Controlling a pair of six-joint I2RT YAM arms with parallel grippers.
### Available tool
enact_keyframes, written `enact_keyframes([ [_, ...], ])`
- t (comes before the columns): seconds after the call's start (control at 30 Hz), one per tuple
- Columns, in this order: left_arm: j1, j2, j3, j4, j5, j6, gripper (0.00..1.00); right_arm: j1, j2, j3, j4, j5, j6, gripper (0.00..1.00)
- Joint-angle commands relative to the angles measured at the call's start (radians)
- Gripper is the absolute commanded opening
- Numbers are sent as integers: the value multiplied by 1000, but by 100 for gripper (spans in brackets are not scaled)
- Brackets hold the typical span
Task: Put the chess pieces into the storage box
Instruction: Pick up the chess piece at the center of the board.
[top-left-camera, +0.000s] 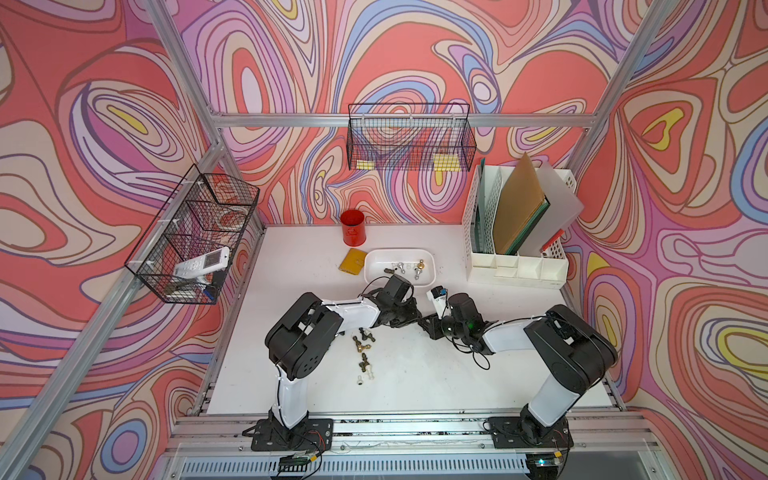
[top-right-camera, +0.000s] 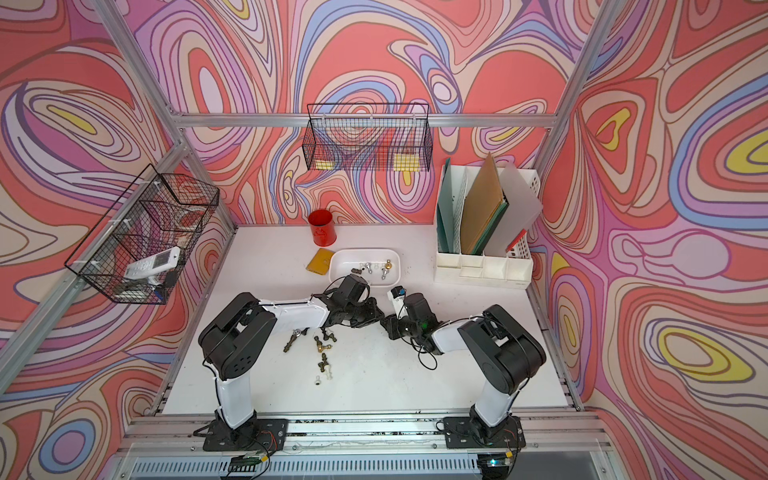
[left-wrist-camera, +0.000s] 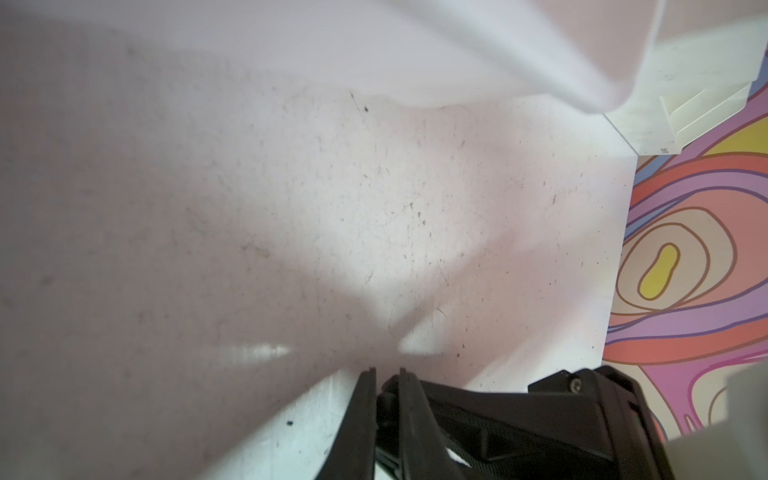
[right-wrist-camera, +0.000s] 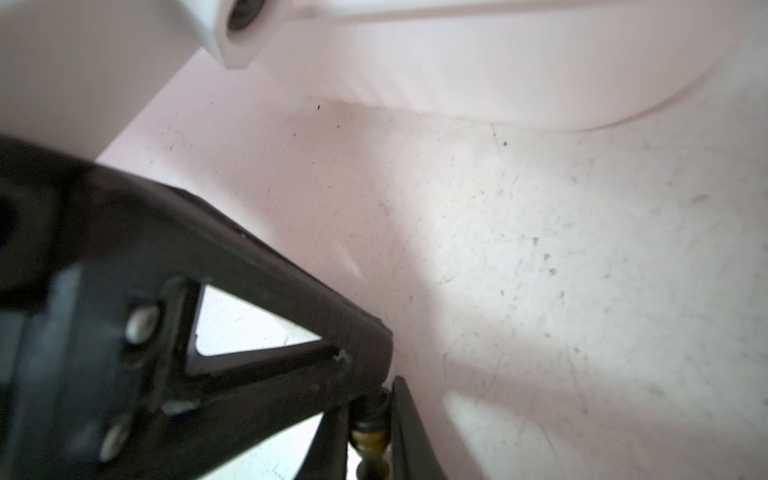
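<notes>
Right hand (right-wrist-camera: 388, 380) grips 1 chess piece (right-wrist-camera: 369, 442) near storage box (right-wrist-camera: 457, 75); left hand (left-wrist-camera: 386, 372) clenched.

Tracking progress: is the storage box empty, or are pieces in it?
Not empty: several chess pieces, silvery and bronze, lie on the floor of the storage box.

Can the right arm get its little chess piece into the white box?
Probably yes. The right gripper is shut on a gold chess piece, the box sits just ahead, and only bare table lies between. The left gripper is close by, though.
</notes>
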Motion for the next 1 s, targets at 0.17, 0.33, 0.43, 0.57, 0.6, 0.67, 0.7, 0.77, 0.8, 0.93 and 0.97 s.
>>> enact_keyframes([
  [0.17,-2,-18,-6,-34,-62,39,6,2,-11,8,-5,17,-1,23],
  [0.33,1,-44,10,-62,-84,64,4,2,5,21,-25,37,5,44],
  [0.43,2,-48,24,-77,-87,73,4,2,8,27,-37,37,3,45],
  [0.57,5,-55,31,-82,-92,77,3,2,15,32,-62,35,-6,36],
  [0.6,6,-54,30,-80,-90,77,3,2,16,30,-62,32,-6,33],
  [0.67,9,-56,29,-79,-91,74,3,2,20,28,-59,24,-9,29],
  [0.7,9,-56,27,-76,-92,72,3,4,24,28,-60,20,-10,28],
  [0.77,9,-54,29,-74,-90,72,3,4,33,30,-60,10,-15,26],
  [0.8,10,-54,30,-74,-91,71,3,8,37,33,-63,10,-18,25],
  [0.93,16,-65,23,-77,-106,72,3,20,48,50,-95,37,-27,21],
  [0.97,19,-71,21,-74,-107,71,3,22,49,52,-99,40,-27,20],
])
